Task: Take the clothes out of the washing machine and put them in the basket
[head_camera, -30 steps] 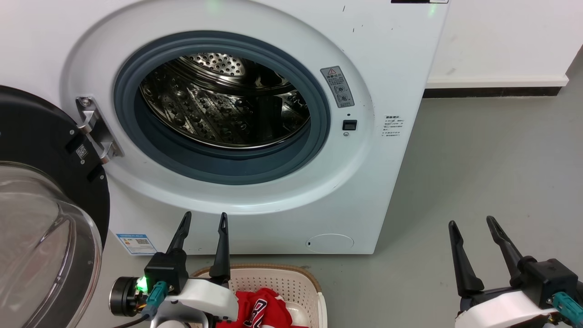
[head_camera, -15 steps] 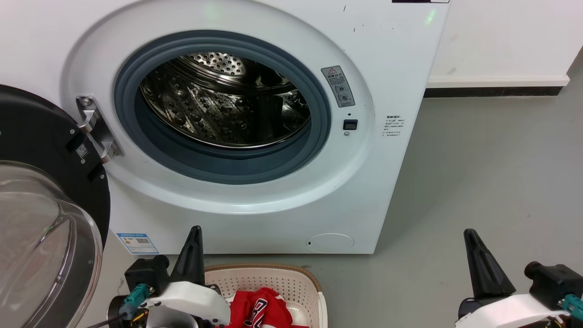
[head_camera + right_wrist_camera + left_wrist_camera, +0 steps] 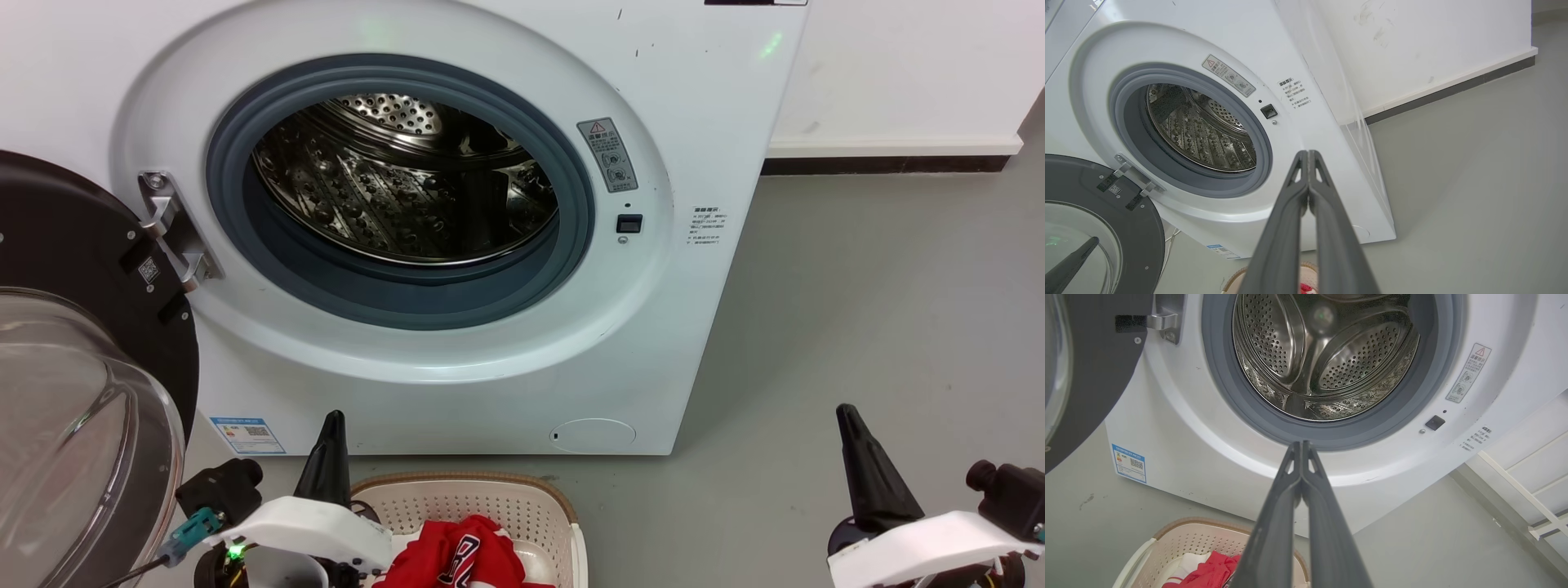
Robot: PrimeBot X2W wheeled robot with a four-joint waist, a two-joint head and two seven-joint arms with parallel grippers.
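The washing machine stands with its door swung open and its steel drum bare inside. The drum looks just as bare from the left wrist. Red clothes lie in the cream basket on the floor below the machine's opening. My left gripper is shut on nothing, at the basket's left rear corner. In the left wrist view the left gripper points at the seal's lower rim, above the basket and clothes. My right gripper hovers shut over the floor to the right.
The black-rimmed glass door hangs open at the left, close to my left arm. Grey floor stretches right of the machine to a white wall with a dark baseboard. A white rack shows at the right of the left wrist view.
Both grippers have gone from open to shut and turned edge-on. The left one has dropped and shifted a little left. The clothes in the basket lie as before.
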